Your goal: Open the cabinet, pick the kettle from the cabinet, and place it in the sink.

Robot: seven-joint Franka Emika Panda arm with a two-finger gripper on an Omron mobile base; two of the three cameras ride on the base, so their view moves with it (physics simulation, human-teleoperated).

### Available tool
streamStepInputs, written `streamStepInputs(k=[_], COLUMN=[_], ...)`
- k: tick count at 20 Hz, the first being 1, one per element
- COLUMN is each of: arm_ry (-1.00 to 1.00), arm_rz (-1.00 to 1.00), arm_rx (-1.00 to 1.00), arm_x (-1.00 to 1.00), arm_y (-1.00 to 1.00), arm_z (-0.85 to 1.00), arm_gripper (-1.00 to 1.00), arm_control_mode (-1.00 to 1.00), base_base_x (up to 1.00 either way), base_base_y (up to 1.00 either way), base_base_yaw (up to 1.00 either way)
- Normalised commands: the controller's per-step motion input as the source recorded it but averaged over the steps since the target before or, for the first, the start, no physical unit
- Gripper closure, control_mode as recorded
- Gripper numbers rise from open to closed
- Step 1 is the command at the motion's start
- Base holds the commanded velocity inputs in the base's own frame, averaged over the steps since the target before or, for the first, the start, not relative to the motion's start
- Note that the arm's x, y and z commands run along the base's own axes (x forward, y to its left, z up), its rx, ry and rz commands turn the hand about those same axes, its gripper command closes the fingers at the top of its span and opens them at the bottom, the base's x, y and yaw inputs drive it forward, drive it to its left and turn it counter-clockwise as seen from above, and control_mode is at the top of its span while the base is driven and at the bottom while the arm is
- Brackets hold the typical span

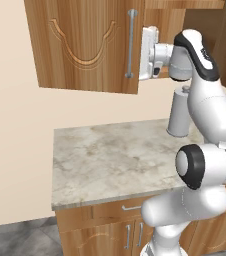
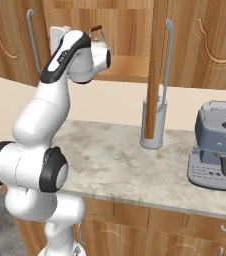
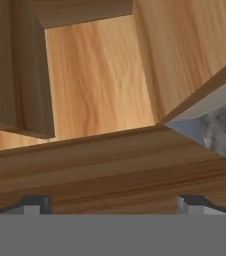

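Working inside the wooden wall cabinet with carved curved panels and long silver bar handles (image 2: 135, 30), with one door swung out edge-on in the right base view and the shelf exposed. Judging the opening step still under way, the hand behind the left door pushing it further open.

Below, leaving alone the marble-like countertop (image 1: 105, 160), the blue-grey coffee machine (image 2: 217, 150) and the tall grey cylindrical canister (image 2: 152, 125), both standing on that top and well apart from the hand.

Finding the small rounded cream-white kettle with thin upright handle (image 2: 98, 42) on the cabinet shelf, upright, just behind the white arm's wrist in the right base view. Cannot tell from there whether touching or just apart.

Seeing the two-finger gripper (image 3: 113, 205) in the hand view aimed at bare wooden boards, dark fingertips (image 3: 35, 204) spread wide with nothing between them.

Next, probably: pushing the left door further open from its inner side, then turning the hand toward the kettle, bringing the spread fingers either side of body or handle, closing, then lifting clear of the shelf edge and the open door before carrying to the sink. Calls for care not to knock the kettle over with the wrist.
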Motion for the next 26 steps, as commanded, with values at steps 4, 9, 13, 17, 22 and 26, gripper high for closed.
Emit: streamStepInputs(k=[4, 9, 13, 17, 22, 26], arm_ry=[0.00, 0.00, 0.00, 0.00, 0.00, 0.00], arm_rz=[0.11, 0.06, 0.02, 0.00, 0.00, 0.00], arm_rx=[0.00, 0.00, 0.00, 0.00, 0.00, 0.00], arm_x=[-0.31, -0.38, -0.39, -0.44, -0.47, -0.47], arm_y=[0.20, 0.18, 0.20, 0.26, 0.30, 0.35], arm_z=[0.07, 0.05, 0.02, 0.01, 0.00, 0.00], arm_gripper=[-1.00, -1.00, -1.00, -1.00, -1.00, -1.00], arm_control_mode=[-1.00, -1.00, -1.00, -1.00, -1.00, -1.00], base_base_x=[0.00, 0.00, 0.00, 0.00, 0.00, 0.00], base_base_y=[0.00, 0.00, 0.00, 0.00, 0.00, 0.00], base_base_yaw=[0.00, 0.00, 0.00, 0.00, 0.00, 0.00])
